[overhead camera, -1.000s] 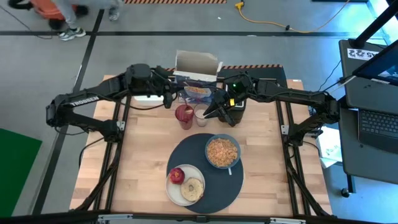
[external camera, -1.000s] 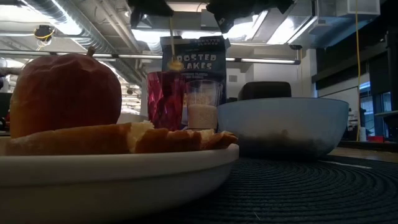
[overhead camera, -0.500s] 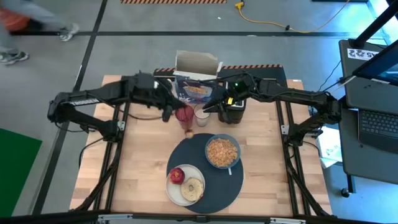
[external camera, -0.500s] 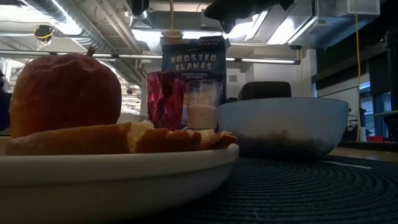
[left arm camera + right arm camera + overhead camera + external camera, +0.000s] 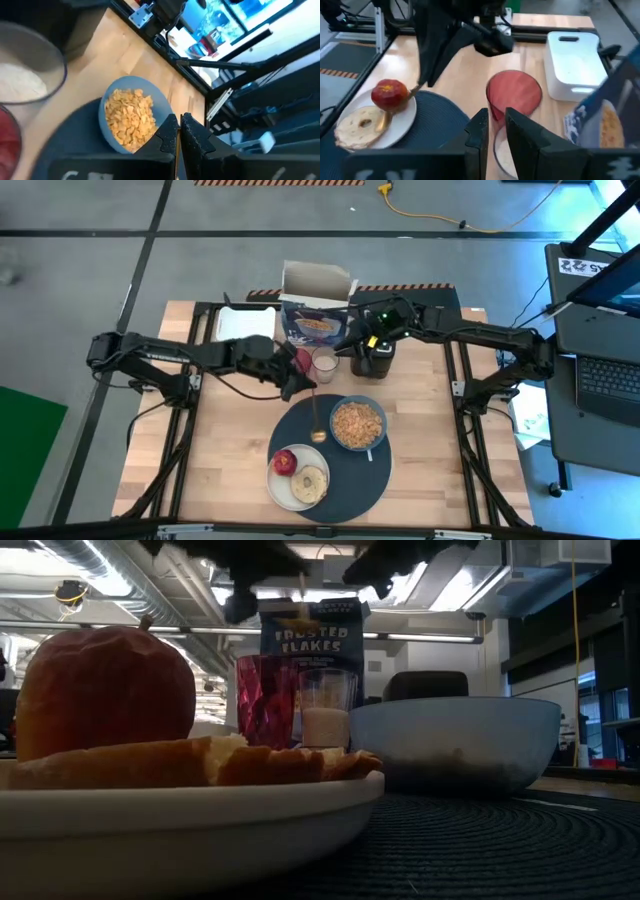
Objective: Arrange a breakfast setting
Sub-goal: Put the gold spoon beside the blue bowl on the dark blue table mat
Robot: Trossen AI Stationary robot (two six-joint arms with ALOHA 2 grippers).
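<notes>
My left gripper (image 5: 300, 383) is shut on the thin gold spoon (image 5: 316, 418), which is held over the far part of the dark blue-grey placemat (image 5: 375, 480). The light-blue bowl (image 5: 357, 423) of cereal flakes (image 5: 130, 116) sits on the mat's right part. The white plate (image 5: 298, 477) rests at the mat's near left with the red apple (image 5: 284, 461) and the toasted round (image 5: 310, 482) on it. My right gripper (image 5: 347, 346) hovers over the far middle of the table by a glass of milk (image 5: 323, 364), its fingers a narrow gap apart, holding nothing. My left gripper pinches the spoon's handle (image 5: 313, 395) near its free end between its two fingers, which come from the table's left. The spoon is lifted clear and its bowl end (image 5: 318, 436) points toward the near edge, over the mat between the plate and the bowl.
A red cup (image 5: 514, 94) and the glass of milk stand just beyond the mat. A cereal box (image 5: 316, 305), a dark container (image 5: 375, 360) and a white box (image 5: 246, 327) stand along the far edge. Bare wood lies left and right of the mat.
My left gripper has moved from above the red cup toward the near edge and the right, reaching over the placemat, and it has come lower. The spoon has travelled with it and has tipped, its bowl end now pointing toward the near edge between plate and bowl.
</notes>
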